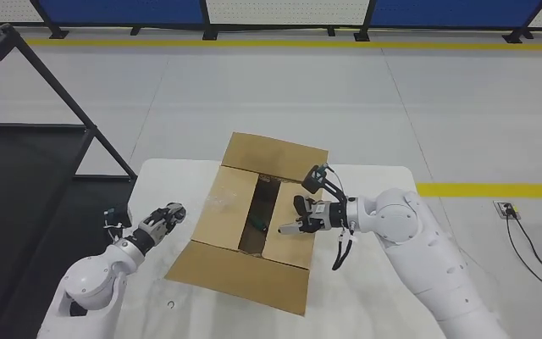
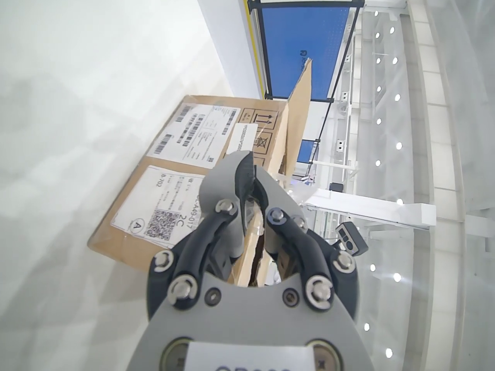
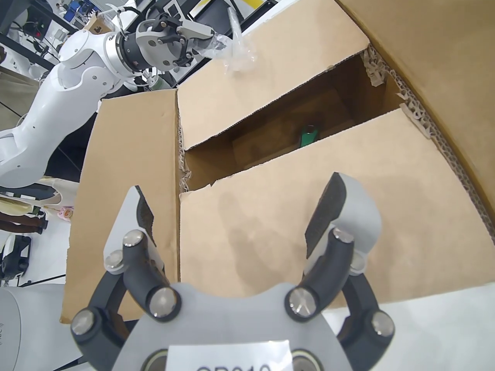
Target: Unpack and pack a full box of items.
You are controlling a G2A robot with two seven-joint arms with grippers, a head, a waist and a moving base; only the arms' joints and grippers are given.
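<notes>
The box (image 1: 246, 275) sits in the middle of the tabletop (image 1: 182, 182) with its two inner flaps folded in over the top. That leaves a narrow slot open down the centre.

My right claw (image 3: 236, 187) hangs just above the inner flap on my right side, pointing toward that slot. Its jaws are spread wide and hold nothing. I judge it is placed there to go in for the contents, so the wide opening suits it.

Down in the box I can see one green item (image 3: 309, 135) lying on the bottom by the edge of the right inner flap. The flaps hide the rest of the inside, so I cannot tell what else is there.

My left claw (image 3: 210, 38) is off to the left of the box, over the tabletop and apart from the cardboard. It is pinched tight on a scrap of crumpled clear plastic (image 3: 236, 55). I take this for loose packing, held out to the side so it does not hang over the slot or get in my other arm's way.

By my reading the unpacking has barely started. The slot is tight between the two inner flaps, so the main risk is my right claw catching a flap edge on the way down to the green item.
</notes>
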